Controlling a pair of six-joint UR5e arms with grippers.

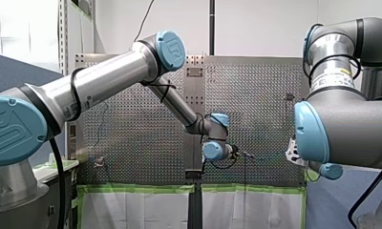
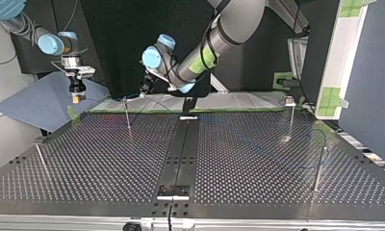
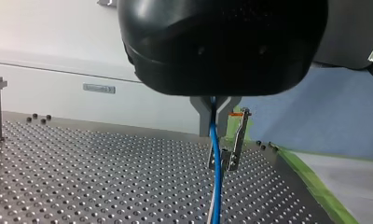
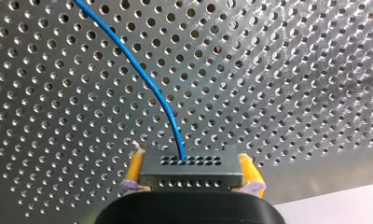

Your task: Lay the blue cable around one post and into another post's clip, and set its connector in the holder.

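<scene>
Between my right gripper's [image 4: 192,164] yellow pads [image 4: 135,166], the connector [image 4: 191,171] is pinched; my left gripper's [image 3: 215,111] fingers [image 3: 203,116] clamp the blue cable [image 3: 216,168].

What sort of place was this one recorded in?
Probably a robotics lab test bench: a perforated metal board fitted with thin posts, my left arm and my right arm working at it, and green tape along one edge.

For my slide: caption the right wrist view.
My right tool grips the grey connector, blue cable arcing over the perforated board.
</scene>
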